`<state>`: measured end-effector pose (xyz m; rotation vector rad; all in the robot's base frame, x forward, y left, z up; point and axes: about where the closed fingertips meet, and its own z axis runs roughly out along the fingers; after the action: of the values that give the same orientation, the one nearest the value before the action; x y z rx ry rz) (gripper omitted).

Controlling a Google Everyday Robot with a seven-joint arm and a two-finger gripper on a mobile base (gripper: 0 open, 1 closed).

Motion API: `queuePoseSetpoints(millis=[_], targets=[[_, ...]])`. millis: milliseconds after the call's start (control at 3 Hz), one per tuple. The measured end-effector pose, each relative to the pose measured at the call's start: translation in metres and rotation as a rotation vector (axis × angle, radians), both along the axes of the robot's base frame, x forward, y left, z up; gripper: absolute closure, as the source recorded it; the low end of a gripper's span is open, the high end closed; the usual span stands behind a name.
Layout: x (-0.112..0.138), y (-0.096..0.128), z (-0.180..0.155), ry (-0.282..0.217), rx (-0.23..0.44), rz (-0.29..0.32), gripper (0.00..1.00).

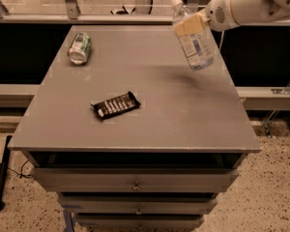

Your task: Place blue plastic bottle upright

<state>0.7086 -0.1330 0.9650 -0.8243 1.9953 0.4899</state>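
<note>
The blue plastic bottle [195, 42] is clear with a white cap and a pale blue-and-white label. It hangs in the air above the back right of the grey table [135, 129], cap up and leaning left, base lower right. My gripper [189, 23] comes in from the upper right on a white arm and is shut on the bottle's upper part, just below the cap. The bottle is clear of the tabletop and casts a shadow on it.
A green-and-silver drink can [80, 48] lies on its side at the back left. A dark snack bar wrapper [115, 105] lies near the middle left. Drawers [135, 182] sit under the tabletop. A railing runs behind the table.
</note>
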Motion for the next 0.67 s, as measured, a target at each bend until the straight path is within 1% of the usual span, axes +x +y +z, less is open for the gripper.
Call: queuePoseSetpoints(millis=[333, 667], targets=[[-0.014, -0.001, 0.001, -0.117, 0.124, 0.044, 1.00], [-0.026, -0.002, 0.004, -0.235, 0.230, 0.089, 1.00]])
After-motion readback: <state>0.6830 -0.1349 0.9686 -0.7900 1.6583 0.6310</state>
